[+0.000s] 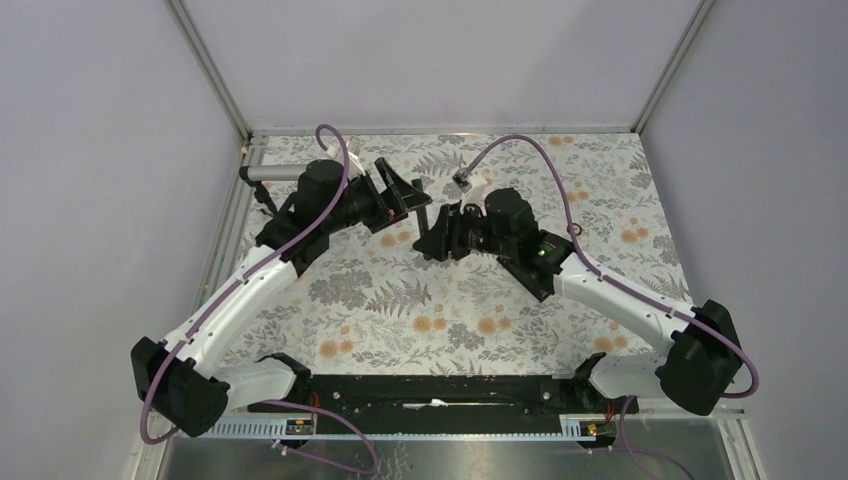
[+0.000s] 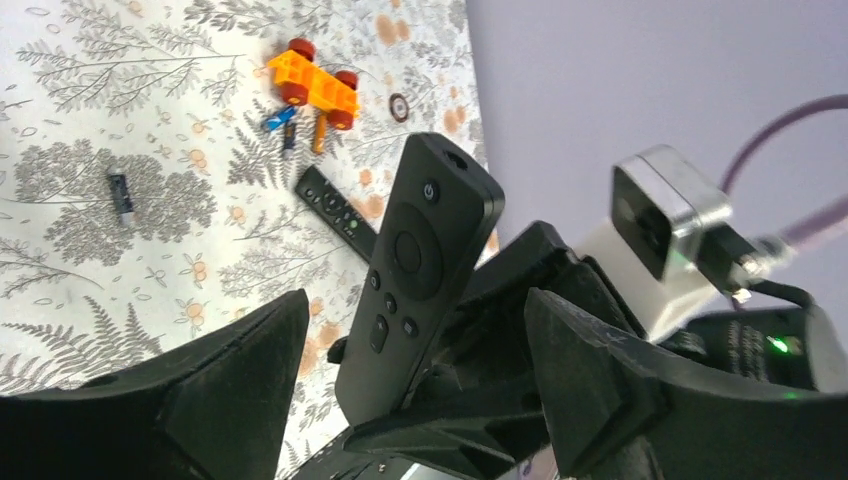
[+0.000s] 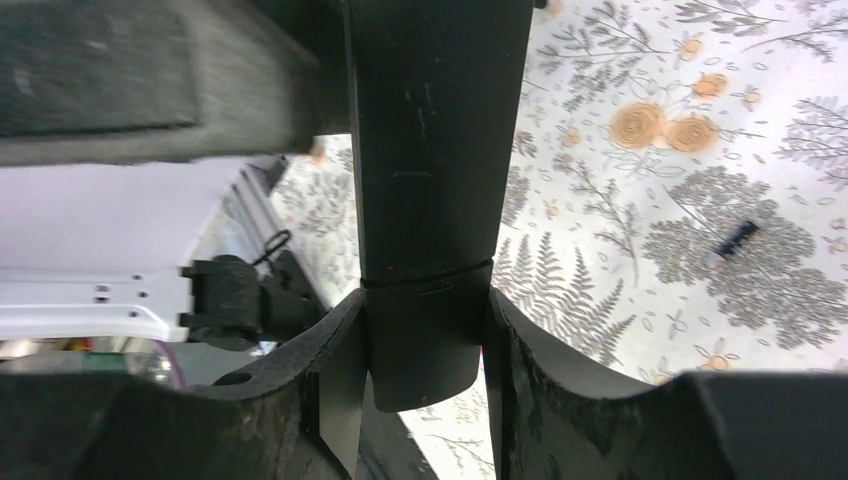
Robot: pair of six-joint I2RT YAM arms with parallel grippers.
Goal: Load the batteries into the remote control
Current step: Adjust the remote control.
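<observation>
My right gripper (image 3: pixel 425 350) is shut on the lower end of the black remote control (image 3: pixel 435 150) and holds it upright above the table. The right wrist view shows its plain back with the cover seam just above the fingers. The left wrist view shows its button face (image 2: pixel 420 260). My left gripper (image 2: pixel 410 390) is open, its fingers wide on either side of the remote without touching it. Three tiny batteries (image 2: pixel 290 130), blue, dark and orange, lie by an orange toy block (image 2: pixel 315 85). The grippers face each other at the table's far middle, left (image 1: pixel 400 190) and right (image 1: pixel 440 232).
A second black remote (image 2: pixel 335 208) lies button face up on the floral table near the toy. A small dark piece (image 2: pixel 120 192) lies apart on the cloth, also in the right wrist view (image 3: pixel 735 240). A small ring (image 2: pixel 398 106) lies near the wall.
</observation>
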